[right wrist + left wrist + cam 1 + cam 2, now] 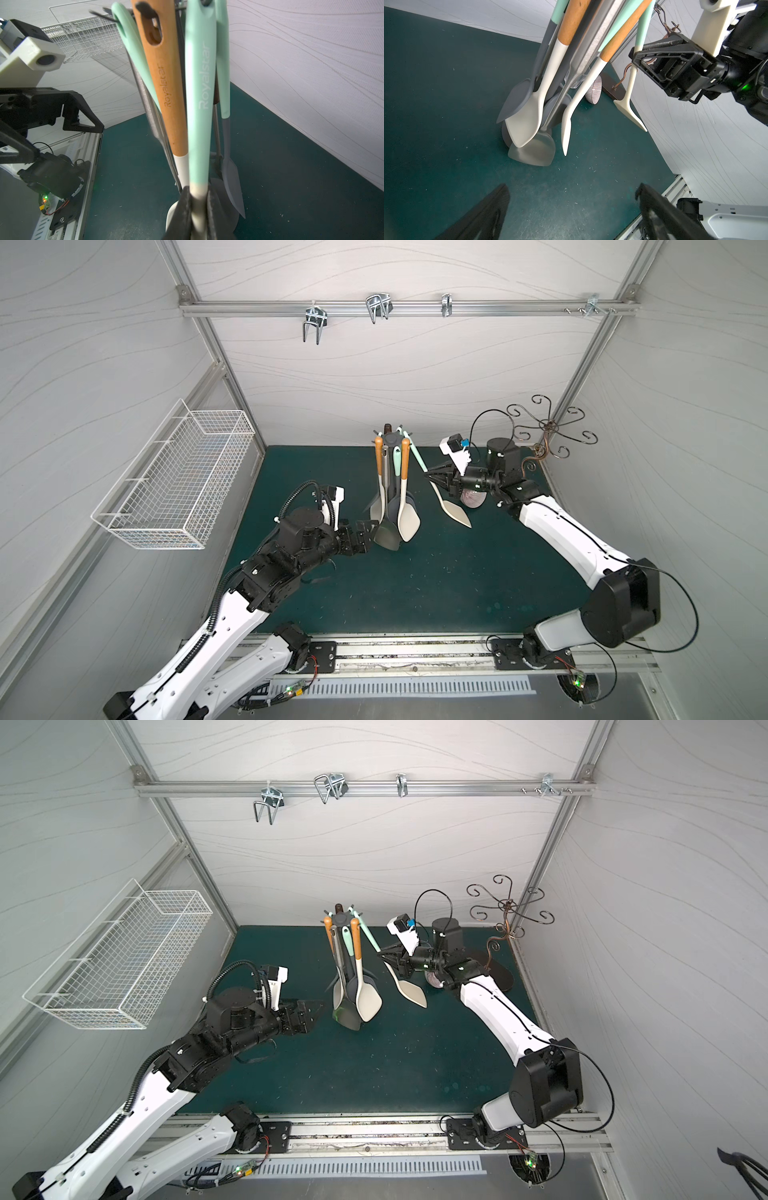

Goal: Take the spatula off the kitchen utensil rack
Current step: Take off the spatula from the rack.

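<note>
The kitchen utensil rack [390, 440] [341, 919] stands just above the centre of both top views, at the back of the dark green counter [415, 593], its crown ringed with hanging utensils whose blades bunch together around the round base. The spatula [455, 512] [409, 990], with a mint handle and a cream blade, slants away from the rack toward the right of the frame. Its top end meets the crown and its blade hangs apart from the others, above the counter. The right pincer [430, 477] [384, 955] is pressed together on the spatula's shaft, just where mint turns to cream. In the right wrist view the dark fingers [214, 207] squeeze the cream neck at the bottom of the frame, with the mint handle [199, 104] rising straight up from them. The left pincer [368, 537] [309, 1013] is spread wide and holds nothing, just left of the lowest blades. A white wire basket [174, 481] hangs on the wall at left, and a bronze curly stand [548, 427] fills the upper right corner.
</note>
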Robot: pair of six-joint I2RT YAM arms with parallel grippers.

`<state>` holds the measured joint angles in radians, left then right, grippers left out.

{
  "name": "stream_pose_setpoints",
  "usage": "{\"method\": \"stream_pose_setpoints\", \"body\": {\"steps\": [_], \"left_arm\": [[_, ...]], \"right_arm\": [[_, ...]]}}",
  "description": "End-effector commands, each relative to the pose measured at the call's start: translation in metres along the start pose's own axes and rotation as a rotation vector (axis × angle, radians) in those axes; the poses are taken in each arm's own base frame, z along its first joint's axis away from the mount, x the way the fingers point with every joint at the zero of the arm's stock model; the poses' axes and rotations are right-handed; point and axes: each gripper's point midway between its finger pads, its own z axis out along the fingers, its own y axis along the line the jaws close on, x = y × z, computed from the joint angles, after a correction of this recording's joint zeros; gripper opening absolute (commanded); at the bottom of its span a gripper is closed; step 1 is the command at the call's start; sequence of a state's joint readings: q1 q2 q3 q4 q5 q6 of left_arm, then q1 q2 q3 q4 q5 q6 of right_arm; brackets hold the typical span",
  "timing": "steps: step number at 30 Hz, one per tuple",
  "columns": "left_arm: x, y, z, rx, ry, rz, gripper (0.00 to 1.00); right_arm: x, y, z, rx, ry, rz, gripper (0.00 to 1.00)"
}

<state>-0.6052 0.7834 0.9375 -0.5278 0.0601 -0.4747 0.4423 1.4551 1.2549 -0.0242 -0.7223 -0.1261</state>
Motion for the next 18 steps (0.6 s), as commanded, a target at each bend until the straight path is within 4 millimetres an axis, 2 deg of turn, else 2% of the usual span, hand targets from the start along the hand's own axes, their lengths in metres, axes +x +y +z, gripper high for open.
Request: {"method": "stream_pose_setpoints", "body": {"steps": [1,8,18], "left_arm": [[-0.011,-0.012,-0.004,0.036,-0.013,0.020,1.00],[-0.009,-0.012,-0.002,0.037,-0.007,0.024,1.00],[-0.009,-0.015,0.003,0.047,0.009,0.029,1.00]], "right_arm": [[-0.060,0.014,-0.021,-0.001,-0.157,-0.152,0.00],[-0.066,0.013,-0.030,-0.010,-0.198,-0.131,0.00],[-0.060,0.007,-0.043,0.068,-0.207,-0.134,0.00]]}}
